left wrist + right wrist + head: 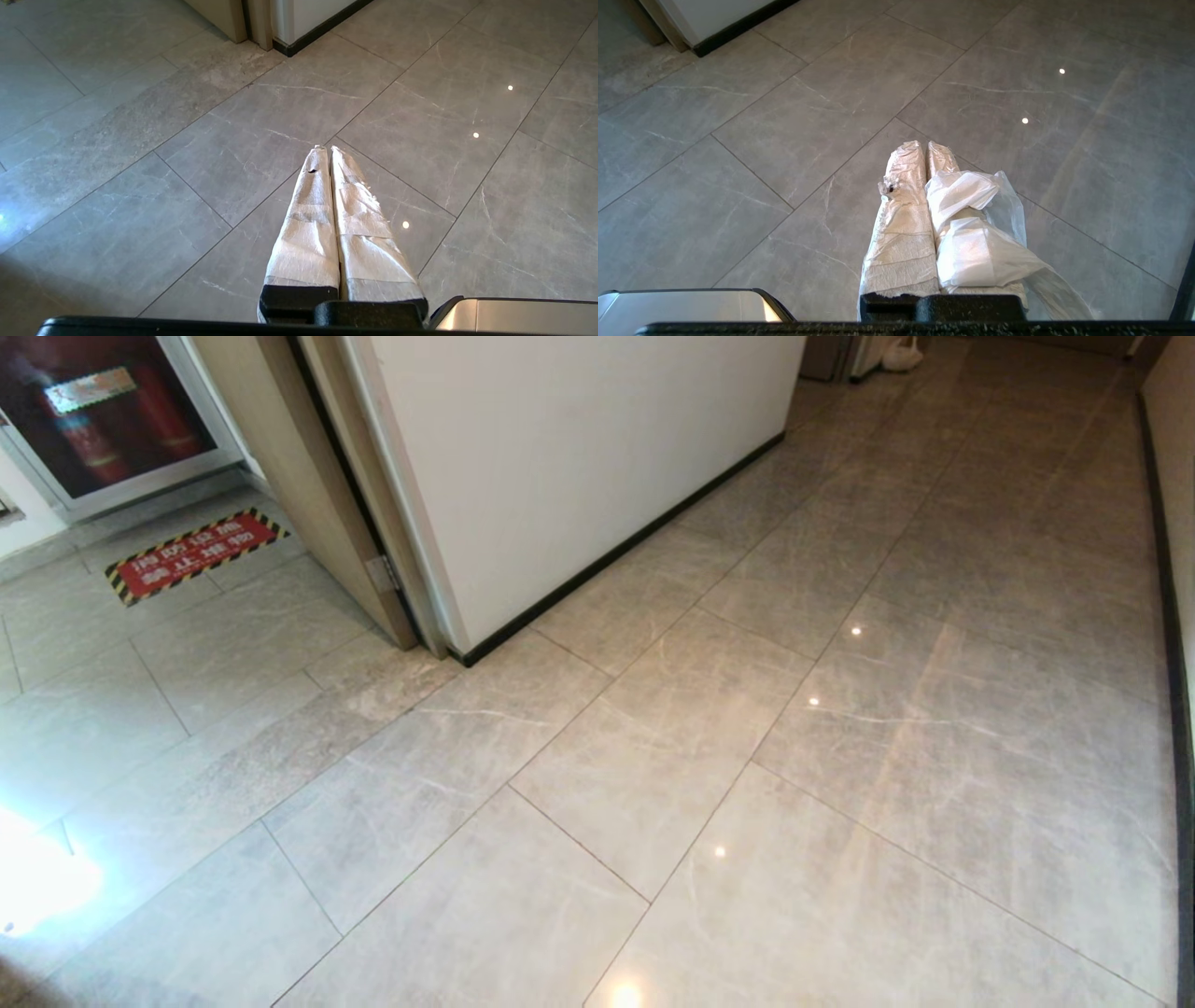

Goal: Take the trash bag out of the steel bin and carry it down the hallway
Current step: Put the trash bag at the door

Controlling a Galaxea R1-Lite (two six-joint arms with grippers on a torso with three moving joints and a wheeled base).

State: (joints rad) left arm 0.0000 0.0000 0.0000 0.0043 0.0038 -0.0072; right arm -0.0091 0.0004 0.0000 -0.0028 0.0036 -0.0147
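A thin white translucent trash bag (976, 242) drapes over one taped finger of my right gripper (926, 145), which is shut on it; the plastic trails off past the gripper's base. My left gripper (326, 149) is shut with nothing in it. Both hang above the hallway's glossy light grey marbled tiles (840, 756). Neither arm shows in the head view. The steel bin is out of view.
A cream-white wall corner (579, 457) with black skirting (616, 555) juts in ahead on the left, beside a beige door frame (308, 495). Beyond it lie a red floor sticker (194, 555) and a fire-extinguisher cabinet (103, 411). A second black skirting (1178, 691) borders the right.
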